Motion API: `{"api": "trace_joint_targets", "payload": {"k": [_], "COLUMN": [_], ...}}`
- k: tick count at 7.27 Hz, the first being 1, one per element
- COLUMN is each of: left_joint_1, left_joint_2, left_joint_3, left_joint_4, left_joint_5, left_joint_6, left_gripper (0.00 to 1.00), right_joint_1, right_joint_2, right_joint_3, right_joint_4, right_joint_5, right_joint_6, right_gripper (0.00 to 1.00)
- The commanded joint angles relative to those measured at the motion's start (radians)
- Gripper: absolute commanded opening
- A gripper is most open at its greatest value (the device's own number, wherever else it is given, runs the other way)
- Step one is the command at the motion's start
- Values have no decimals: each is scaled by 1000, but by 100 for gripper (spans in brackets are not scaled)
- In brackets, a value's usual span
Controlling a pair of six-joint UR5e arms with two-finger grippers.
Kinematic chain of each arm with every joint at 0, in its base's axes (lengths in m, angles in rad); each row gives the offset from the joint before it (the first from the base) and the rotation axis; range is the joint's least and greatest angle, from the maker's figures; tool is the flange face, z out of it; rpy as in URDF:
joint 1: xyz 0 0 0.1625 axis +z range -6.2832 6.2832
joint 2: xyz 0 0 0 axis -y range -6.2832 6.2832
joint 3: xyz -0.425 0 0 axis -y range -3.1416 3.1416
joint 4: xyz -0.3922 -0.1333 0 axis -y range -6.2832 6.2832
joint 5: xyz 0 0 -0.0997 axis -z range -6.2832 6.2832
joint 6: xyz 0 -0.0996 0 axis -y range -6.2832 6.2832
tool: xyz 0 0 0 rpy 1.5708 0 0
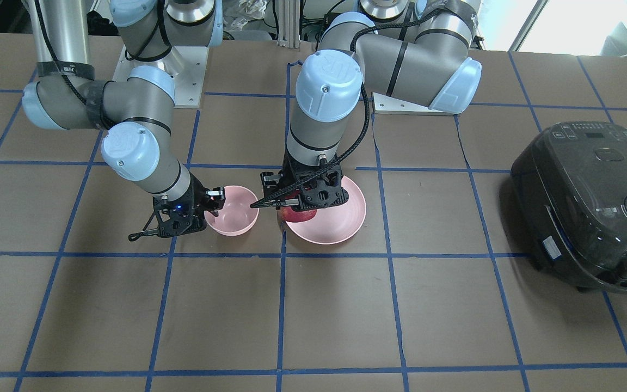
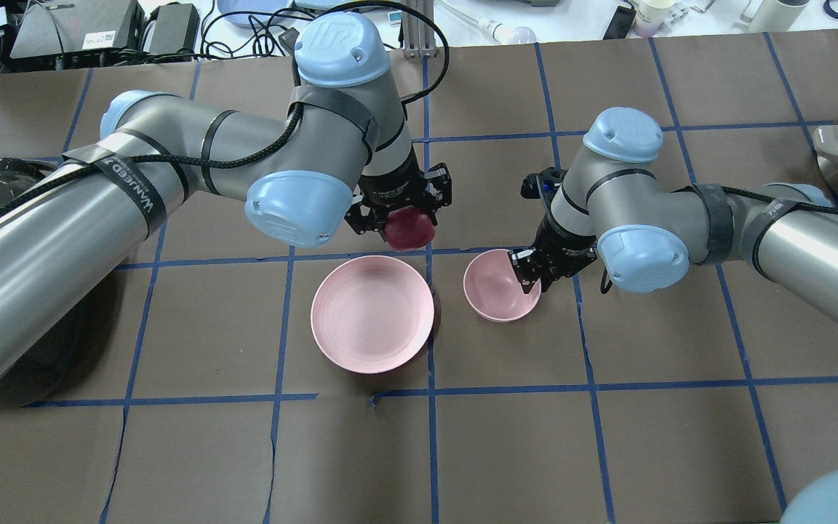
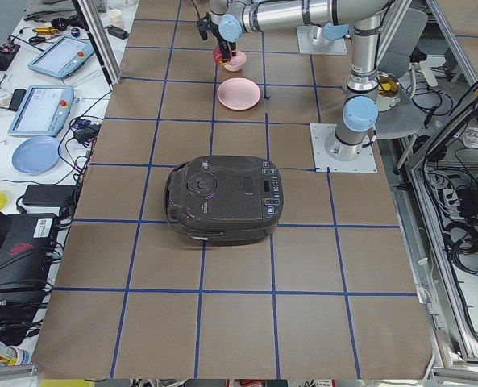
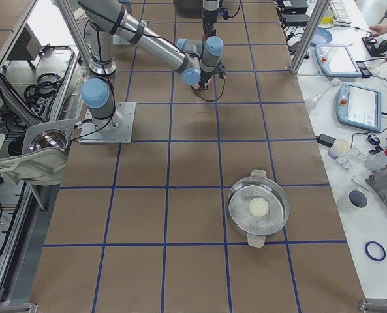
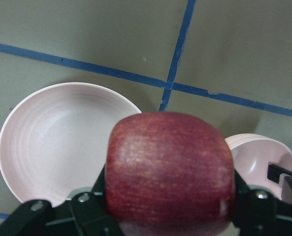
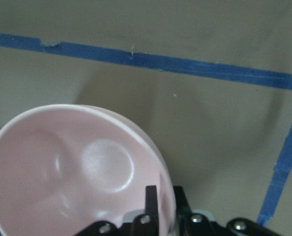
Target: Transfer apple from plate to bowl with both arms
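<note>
Apple: hangs pinched in the left gripper, just off the edge of the bare plate, mid-way across the counter, well away from all 4 edges. Right gripper: clamps the rim of the bowl, 1 finger inside. Could slip from the narrow hold on rounded skin, or strike that inner finger on release and bounce toward the right edge.

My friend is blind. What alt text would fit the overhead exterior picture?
The left gripper holds a dark red apple just beyond an empty pink plate. Beside the plate, the right gripper grips the rim of a smaller pink bowl.
</note>
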Motion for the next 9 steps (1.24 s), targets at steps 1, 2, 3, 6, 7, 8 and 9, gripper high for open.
{"api": "trace_joint_targets", "payload": {"k": [1,2,3,6,7,8,9], "left_joint_1": [-45,-88,-128,-202,-208,-223,-226], "left_joint_2": [-6,-23,-52,-155,-181,-199,-212], "left_joint_3": [0,0,0,1,3,6,6], "left_joint_4": [13,16,89,198,224,235,234], "left_joint_5": [-3,-3,-4,-1,-1,0,2], "left_joint_6": [-99,-152,-211,-317,-323,-325,-322], "left_gripper": [0,0,0,0,0,0,0], "right_joint_1": [-35,-95,-170,-253,-259,-261,-261], "right_joint_2": [-26,-49,-63,-93,-97,-98,-98], "right_joint_3": [-69,-161,-250,-280,-278,-277,-278], "right_joint_4": [58,186,303,344,344,351,365], "right_joint_5": [-19,-40,-113,-180,-180,-180,-182], "right_joint_6": [-1,-3,-27,-72,-72,-72,-72], "right_gripper": [100,100,100,100,100,100,100]}}
